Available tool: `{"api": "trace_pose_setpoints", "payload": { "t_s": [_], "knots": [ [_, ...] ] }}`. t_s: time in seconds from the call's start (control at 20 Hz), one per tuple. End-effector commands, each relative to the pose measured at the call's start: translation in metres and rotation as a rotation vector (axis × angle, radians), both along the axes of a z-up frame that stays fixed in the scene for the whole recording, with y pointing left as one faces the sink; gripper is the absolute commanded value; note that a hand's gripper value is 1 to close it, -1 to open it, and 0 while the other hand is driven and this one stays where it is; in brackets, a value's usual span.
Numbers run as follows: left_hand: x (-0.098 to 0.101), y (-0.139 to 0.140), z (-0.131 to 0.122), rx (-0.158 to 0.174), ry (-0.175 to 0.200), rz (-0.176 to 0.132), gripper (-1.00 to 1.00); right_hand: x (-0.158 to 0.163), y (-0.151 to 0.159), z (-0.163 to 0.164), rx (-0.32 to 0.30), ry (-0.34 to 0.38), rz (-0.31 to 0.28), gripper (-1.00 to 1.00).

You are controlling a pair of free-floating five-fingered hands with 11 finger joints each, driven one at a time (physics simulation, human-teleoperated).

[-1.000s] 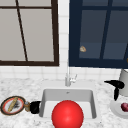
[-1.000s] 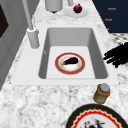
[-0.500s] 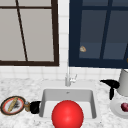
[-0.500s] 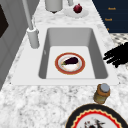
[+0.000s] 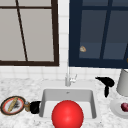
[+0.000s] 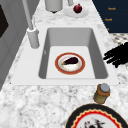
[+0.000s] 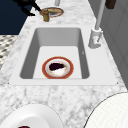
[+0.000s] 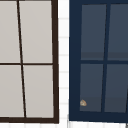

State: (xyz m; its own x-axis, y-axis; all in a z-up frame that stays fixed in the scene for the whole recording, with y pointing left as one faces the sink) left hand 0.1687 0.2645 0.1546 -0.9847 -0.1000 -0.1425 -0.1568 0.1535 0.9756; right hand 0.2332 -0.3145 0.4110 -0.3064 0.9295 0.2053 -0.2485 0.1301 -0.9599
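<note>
Hovering left hand (image 5: pixel 35 107) sits at sink's (image 6: pixel 50 32) left rim, just beside small jar (image 5: pixel 27 106); fingers look loosely spread in left side view, gripping nothing. Jar stands upright on counter (image 6: pixel 37 100), between sink and patterned plate (image 5: pixel 12 105). You want jar: approach level, wrap fingers round body below lid, avoid tipping it toward plate. Right hand (image 5: pixel 106 83) hangs near sink's back right corner, fingers drooping, relaxed.

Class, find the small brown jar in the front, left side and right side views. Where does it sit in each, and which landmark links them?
Front view: jar lower left, beside the patterned plate.
Left side view: jar bottom right.
Right side view: jar top left.
Shared landmark: faucet, behind the sink.
</note>
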Motion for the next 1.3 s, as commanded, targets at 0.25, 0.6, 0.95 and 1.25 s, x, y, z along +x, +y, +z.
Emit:
{"api": "trace_pose_setpoints", "payload": {
  "t_s": [0.25, 0.6, 0.95, 1.25],
  "knots": [
    [0.000, 0.000, 0.000, 0.000, 0.000, 0.000, 0.00, 0.009, 0.052, 0.000, -0.138, 0.000, -0.006, -1.00],
    [0.000, 0.000, 0.000, 0.000, 0.000, 0.000, 0.00, 0.026, 0.097, 0.005, -0.174, -0.056, -0.010, -1.00],
    [0.000, 0.000, 0.000, 0.000, 0.000, 0.000, 0.00, 0.048, 0.145, 0.008, -0.177, -0.045, -0.010, -1.00],
    [0.000, 0.000, 0.000, 0.000, 0.000, 0.000, 0.00, 0.069, 0.184, 0.008, -0.184, -0.032, -0.010, -1.00]
  ]
}}
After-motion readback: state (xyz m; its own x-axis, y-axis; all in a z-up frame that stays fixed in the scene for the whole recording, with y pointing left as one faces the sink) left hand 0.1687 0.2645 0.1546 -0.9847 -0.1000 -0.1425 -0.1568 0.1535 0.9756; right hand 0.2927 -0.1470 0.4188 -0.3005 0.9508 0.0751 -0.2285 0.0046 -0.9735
